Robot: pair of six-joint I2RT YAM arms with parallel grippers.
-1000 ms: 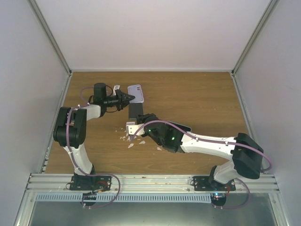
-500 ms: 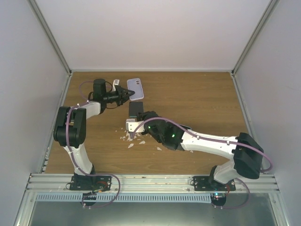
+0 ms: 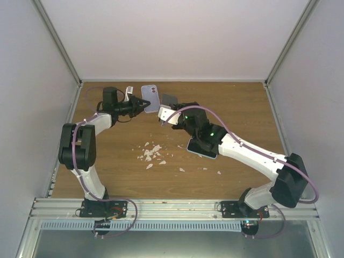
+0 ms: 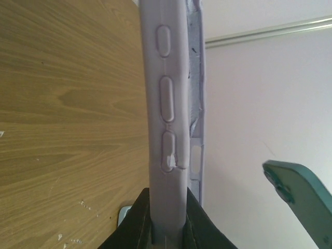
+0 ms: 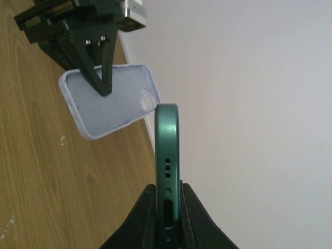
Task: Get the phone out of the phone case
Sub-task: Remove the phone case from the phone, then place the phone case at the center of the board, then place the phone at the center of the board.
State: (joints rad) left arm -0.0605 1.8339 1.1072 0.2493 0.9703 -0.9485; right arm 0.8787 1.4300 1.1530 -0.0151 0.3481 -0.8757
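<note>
Now the soft, matte lilac phone case (image 3: 150, 98), round-cornered with raised side buttons, sits empty, its edge pinched tight in the left gripper (image 3: 141, 104). Just beside it but apart, the right gripper (image 3: 165, 113) clamps the slim, glossy green phone (image 3: 169, 100) over the wood-grain table (image 3: 231, 107).

The brown wooden table (image 3: 242, 107) carries white scraps (image 3: 152, 154) scattered left of centre and a dark flat slab (image 3: 200, 149) near the middle.

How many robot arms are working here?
2. The left arm stands at the left, gripping the phone case; the right arm reaches in from the near right, gripping the phone.
</note>
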